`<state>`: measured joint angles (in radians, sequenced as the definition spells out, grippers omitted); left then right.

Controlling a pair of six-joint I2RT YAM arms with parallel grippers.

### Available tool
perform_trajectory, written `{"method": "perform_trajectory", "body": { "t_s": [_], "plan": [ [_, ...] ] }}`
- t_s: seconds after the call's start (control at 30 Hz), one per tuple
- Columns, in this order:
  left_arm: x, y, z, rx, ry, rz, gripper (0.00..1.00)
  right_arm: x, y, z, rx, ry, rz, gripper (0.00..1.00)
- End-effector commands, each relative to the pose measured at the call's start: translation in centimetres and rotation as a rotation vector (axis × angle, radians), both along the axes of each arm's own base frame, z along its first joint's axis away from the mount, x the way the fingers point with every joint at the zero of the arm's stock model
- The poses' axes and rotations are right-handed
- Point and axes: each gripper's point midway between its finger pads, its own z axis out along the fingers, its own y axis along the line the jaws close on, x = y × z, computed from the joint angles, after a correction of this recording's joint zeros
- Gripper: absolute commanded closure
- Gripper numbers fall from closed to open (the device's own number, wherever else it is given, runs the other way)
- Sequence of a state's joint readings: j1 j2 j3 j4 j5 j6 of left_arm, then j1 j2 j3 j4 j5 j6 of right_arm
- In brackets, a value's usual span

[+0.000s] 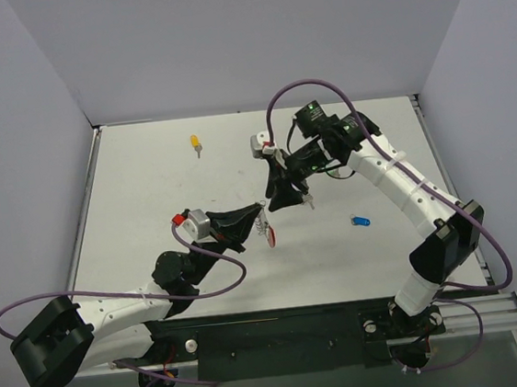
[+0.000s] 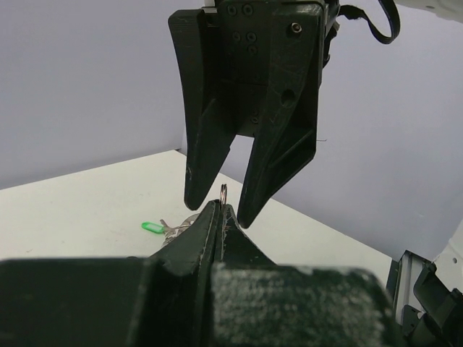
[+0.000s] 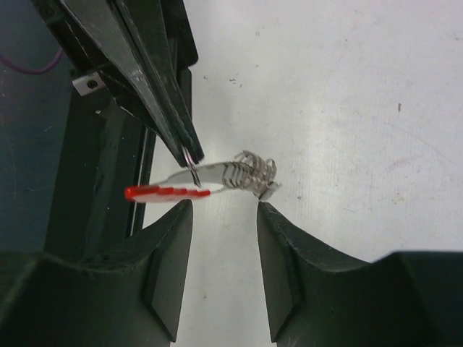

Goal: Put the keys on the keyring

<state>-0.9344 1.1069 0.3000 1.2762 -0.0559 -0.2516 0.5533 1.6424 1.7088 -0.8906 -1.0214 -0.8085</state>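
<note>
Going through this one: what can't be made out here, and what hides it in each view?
Top view: the keyring shows its red part and silver pieces; the left fingers cover part of the ring.
Left wrist view: the left fingers hide all but a sliver of ring wire.
Left wrist view: the green key has a blurred blade; partly hidden from above by the right gripper.
Right wrist view: the bunched silver pieces are too small to sort.

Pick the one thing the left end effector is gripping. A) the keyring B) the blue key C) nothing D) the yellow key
A: the left end effector is pinched shut on the keyring; the blue key lies off by itself.
</note>
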Motion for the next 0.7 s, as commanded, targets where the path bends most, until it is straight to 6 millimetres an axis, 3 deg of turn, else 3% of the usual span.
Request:
{"method": "perform_trajectory", "body": {
  "t_s": [0.0, 0.17, 0.47, 0.67],
  "plan": [
    [-1.0, 1.3, 5.2, -0.154, -0.107, -0.005, 1.0, -1.1, 1.5, 1.4, 0.039, 0.025, 0.013, 0.64],
    [-1.1, 1.2, 5.2, -0.159, -0.104, -0.017, 1.0, -1.2, 1.8, 1.1, 0.041, 0.042, 0.017, 0.67],
    [-1.0, 1.1, 4.9, -0.16, -0.098, -0.02, 1.0, -2.2, 1.8, 1.3, 0.061, 0.061, 0.051, 0.88],
    [-1.0, 1.1, 4.9, -0.157, -0.097, -0.016, 1.0, -2.9, 1.7, 1.5, 0.071, 0.062, 0.085, 0.89]
  ]
}}
